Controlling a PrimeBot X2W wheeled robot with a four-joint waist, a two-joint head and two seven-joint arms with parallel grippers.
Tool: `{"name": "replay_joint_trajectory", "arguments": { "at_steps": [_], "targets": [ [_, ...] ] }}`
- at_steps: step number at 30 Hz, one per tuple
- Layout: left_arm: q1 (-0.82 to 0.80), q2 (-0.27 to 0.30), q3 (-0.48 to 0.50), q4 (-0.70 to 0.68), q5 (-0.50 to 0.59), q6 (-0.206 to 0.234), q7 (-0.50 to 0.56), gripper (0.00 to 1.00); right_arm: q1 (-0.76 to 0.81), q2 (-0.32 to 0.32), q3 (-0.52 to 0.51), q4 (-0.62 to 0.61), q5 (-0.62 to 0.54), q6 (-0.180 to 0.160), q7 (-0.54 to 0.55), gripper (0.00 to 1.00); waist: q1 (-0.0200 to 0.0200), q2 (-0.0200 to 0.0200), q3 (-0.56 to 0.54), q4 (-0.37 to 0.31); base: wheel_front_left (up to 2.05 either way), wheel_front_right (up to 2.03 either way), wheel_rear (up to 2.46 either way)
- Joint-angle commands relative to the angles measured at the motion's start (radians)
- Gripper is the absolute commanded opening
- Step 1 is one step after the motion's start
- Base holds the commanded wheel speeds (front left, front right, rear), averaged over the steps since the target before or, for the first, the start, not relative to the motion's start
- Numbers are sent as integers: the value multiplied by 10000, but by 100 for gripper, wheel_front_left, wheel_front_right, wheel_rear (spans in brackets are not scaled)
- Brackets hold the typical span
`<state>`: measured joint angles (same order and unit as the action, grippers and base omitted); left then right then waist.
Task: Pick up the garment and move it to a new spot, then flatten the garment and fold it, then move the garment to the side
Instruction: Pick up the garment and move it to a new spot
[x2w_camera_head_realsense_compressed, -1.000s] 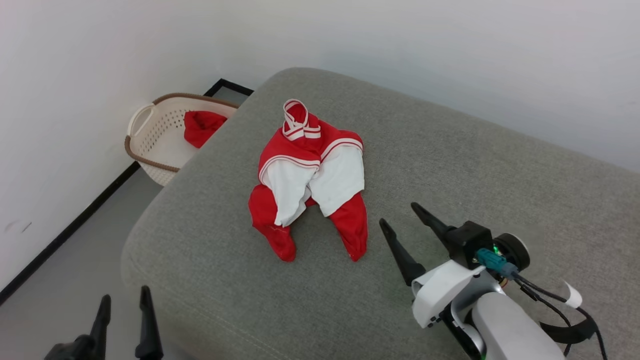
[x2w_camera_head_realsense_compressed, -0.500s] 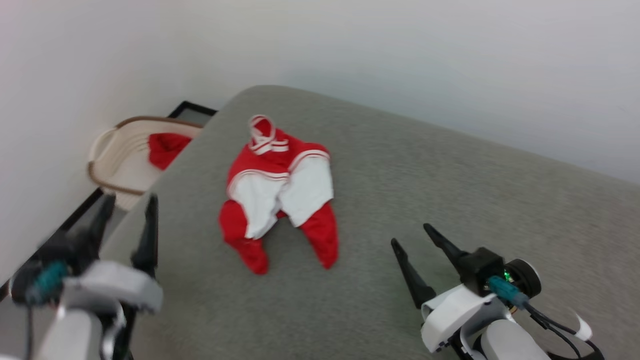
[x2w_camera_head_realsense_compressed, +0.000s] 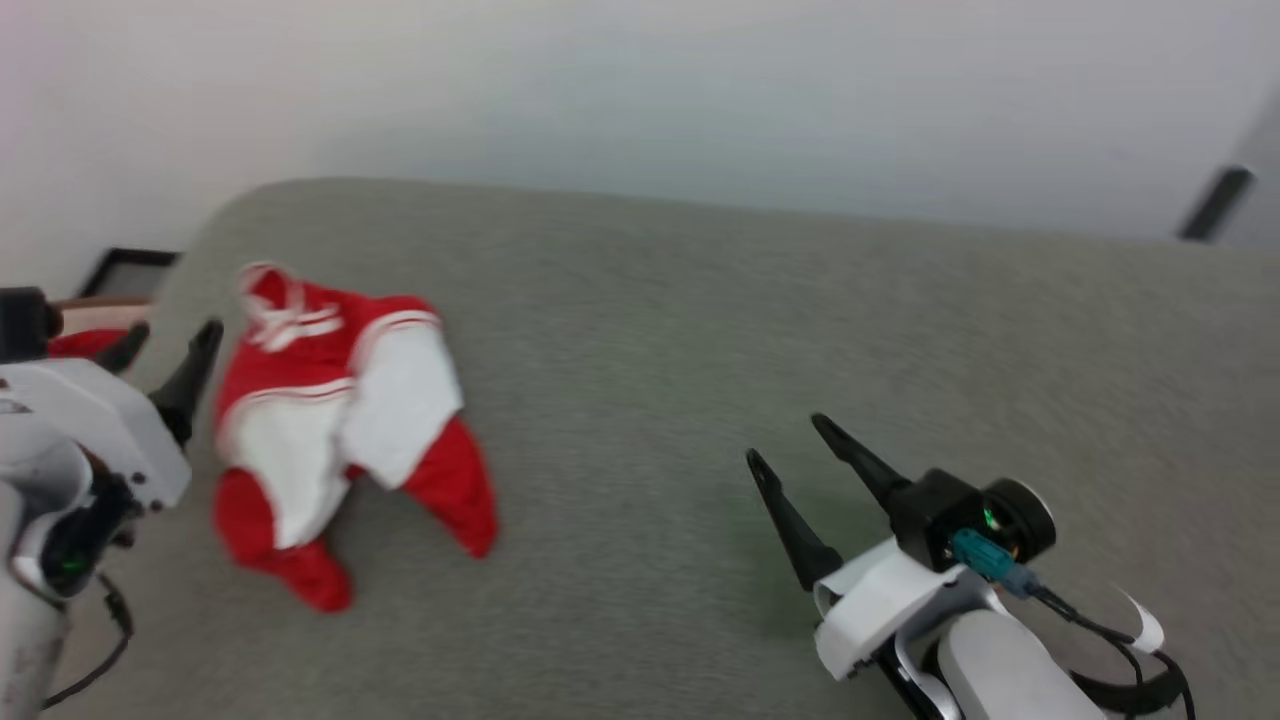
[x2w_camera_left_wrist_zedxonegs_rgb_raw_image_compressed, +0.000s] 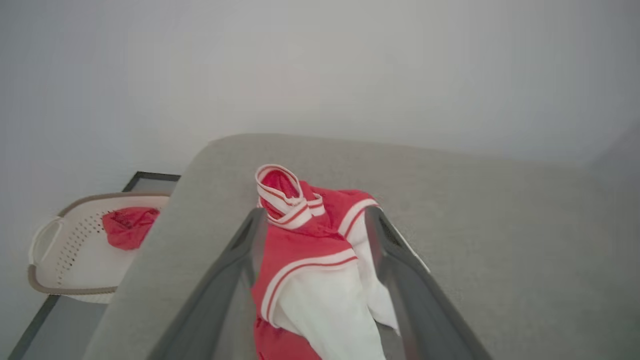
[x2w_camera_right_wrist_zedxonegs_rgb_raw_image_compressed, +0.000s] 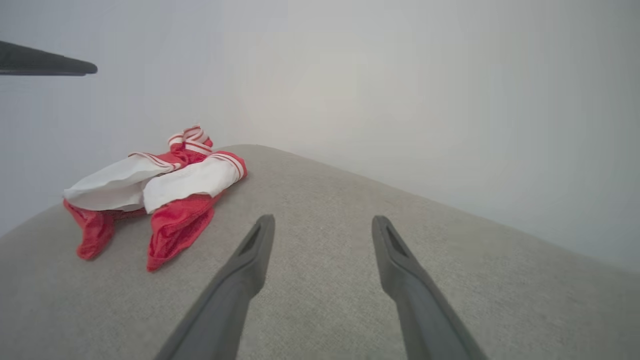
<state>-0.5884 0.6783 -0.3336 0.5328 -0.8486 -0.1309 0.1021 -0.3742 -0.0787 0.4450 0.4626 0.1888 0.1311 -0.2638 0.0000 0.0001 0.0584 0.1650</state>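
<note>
Head view: the crumpled red-and-white garment (x2w_camera_head_realsense_compressed: 340, 430) is lying near the left end of the grey cushion (x2w_camera_head_realsense_compressed: 700, 300), just ahead of the left gripper (x2w_camera_head_realsense_compressed: 165, 345), whose spread fingers are framing it collar-far, hem-near, while the right gripper (x2w_camera_head_realsense_compressed: 783, 440), also spread and empty, is hovering well apart.

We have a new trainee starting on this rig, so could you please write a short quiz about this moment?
1. True or false: the left gripper and the right gripper are both open and empty.
2. Which gripper is closer to the garment? A. left B. right C. both equally close
3. What lies in the white basket beside the grey cushion?
Key: 1 true; 2 A; 3 a red cloth.
</note>
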Motion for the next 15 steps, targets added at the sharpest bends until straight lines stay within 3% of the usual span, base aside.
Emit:
{"name": "replay_joint_trajectory", "arguments": {
  "at_steps": [1, 5, 9, 15],
  "targets": [
    [-276, 269, -460, 244, -650, 12, 606, 100, -178, 38, 24, -63, 39, -6, -3, 100, 0, -1, 1212, -1649, 0, 0, 0],
    [-536, 745, -921, 856, -2245, 12, 2127, 100, -373, 106, 47, -164, -38, -6, -4, 100, 0, -1, 1634, -2170, 0, 0, 0],
    [-709, 1172, -1245, 1347, -2970, 11, 3223, 100, -491, 130, -40, -292, -140, -6, -4, 100, 0, -1, 2135, -2637, 0, 0, 0],
    [-1133, 1514, -1565, 1830, -3534, 11, 3566, 100, -642, 167, -336, -633, -412, -6, -5, 100, 0, -1, 3074, -2960, 0, 0, 0]
  ]
}}
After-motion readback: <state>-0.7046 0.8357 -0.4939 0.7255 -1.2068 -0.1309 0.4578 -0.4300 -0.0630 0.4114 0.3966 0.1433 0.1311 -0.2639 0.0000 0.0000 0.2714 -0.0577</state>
